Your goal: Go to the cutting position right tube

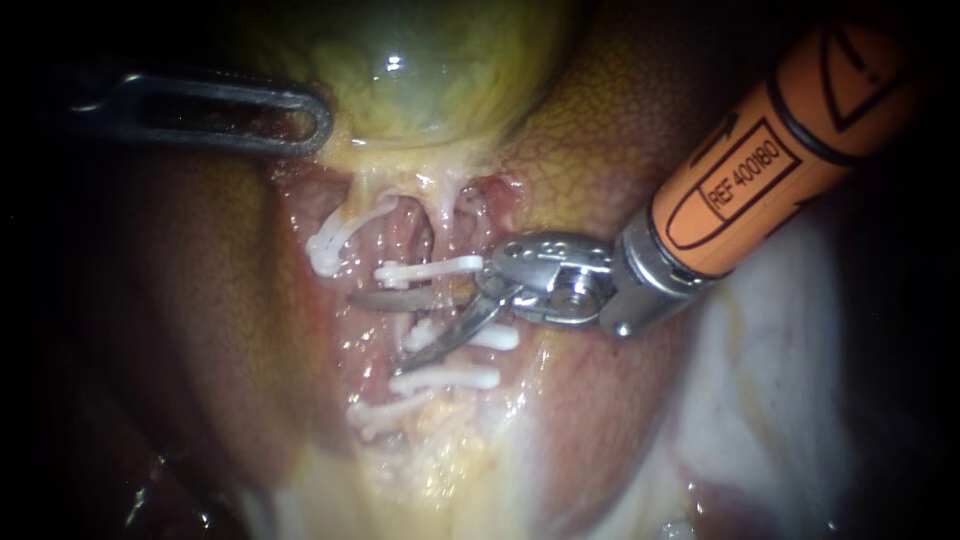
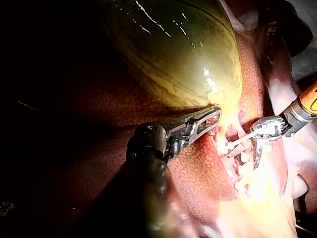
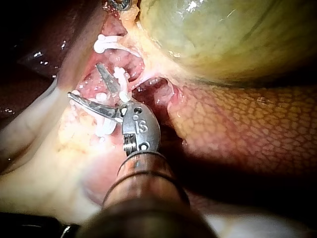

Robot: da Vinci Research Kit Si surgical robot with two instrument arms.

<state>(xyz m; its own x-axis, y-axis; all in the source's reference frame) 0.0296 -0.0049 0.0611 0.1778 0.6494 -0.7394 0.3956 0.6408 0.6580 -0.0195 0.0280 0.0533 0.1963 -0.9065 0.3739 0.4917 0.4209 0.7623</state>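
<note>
- Right instrument reaches in from 2 o'clock on an orange shaft. Its two thin blades stand well apart in a V that opens toward 8 o'clock, and they grip nothing.
- One blade points to 9 o'clock, just under the uppermost clip. The other points toward 7 o'clock and lies across a second clip.
- Right tube runs from the gallbladder down toward 6 o'clock. The stretch between those two clips sits in the mouth of the open blades; I cannot tell whether either blade touches it.
- At 6 o'clock of the blades a third clip crosses the same tube, apart from them.
- At 9 o'clock of the right tube runs the left tube, with a curved clip on it.
- Left instrument enters from 9 o'clock, and its tip lies against the gallbladder's lower edge at 7 o'clock.
- At 3 o'clock of the gallbladder lies the mottled liver.
- From the right wrist camera, the blades spread ahead of the instrument's metal wrist, with white clips between and beside them.
</note>
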